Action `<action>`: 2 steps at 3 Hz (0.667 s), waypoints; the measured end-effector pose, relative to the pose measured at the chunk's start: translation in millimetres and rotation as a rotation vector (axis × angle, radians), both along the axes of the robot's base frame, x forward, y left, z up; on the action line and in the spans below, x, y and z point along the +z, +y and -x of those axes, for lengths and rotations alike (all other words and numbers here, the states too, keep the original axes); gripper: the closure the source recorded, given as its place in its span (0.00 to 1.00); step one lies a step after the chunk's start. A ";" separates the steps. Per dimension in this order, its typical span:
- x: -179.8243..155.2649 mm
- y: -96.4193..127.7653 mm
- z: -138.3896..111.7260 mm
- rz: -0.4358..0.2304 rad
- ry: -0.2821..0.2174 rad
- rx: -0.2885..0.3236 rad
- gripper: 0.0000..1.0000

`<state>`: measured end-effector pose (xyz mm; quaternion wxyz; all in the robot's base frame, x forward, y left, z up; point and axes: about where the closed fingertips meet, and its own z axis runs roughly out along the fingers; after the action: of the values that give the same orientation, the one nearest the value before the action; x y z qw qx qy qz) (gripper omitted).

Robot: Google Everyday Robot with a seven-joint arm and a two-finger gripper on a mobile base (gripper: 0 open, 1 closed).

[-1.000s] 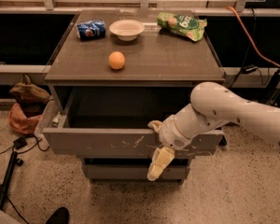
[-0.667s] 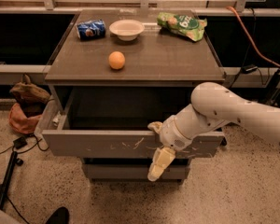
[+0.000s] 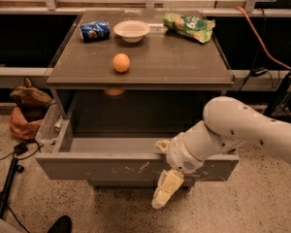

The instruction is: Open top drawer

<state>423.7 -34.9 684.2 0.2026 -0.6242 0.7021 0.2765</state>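
The top drawer (image 3: 111, 166) is a wide dark grey drawer with whitish scratches on its flat front, and it stands pulled well out of the cabinet under the table top (image 3: 184, 67). An orange-brown object shows at the back of its inside, left of centre. My gripper (image 3: 164, 171), on a white arm coming in from the right, sits at the drawer's front right of centre. It straddles the front panel: one cream finger (image 3: 161, 145) hooks over the rim into the drawer, the other (image 3: 166, 188) hangs down outside the panel. The gripper is wide open.
On the table top lie an orange (image 3: 121, 62), a blue can (image 3: 94, 30), a white bowl (image 3: 131, 30) and a green chip bag (image 3: 189, 25). A brown bag (image 3: 26, 106) and cables (image 3: 9, 178) lie on the floor at left. A stand and orange cable (image 3: 262, 38) are at right.
The drawer has slid further out toward the camera, and my gripper has moved with it, lower in the picture.
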 end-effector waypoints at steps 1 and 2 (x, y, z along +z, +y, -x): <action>-7.8 5.3 12.0 -0.011 0.029 0.014 0.00; -7.4 9.5 28.3 -0.026 0.047 0.017 0.00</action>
<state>395.4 -25.4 676.8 0.1918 -0.6206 0.6977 0.3021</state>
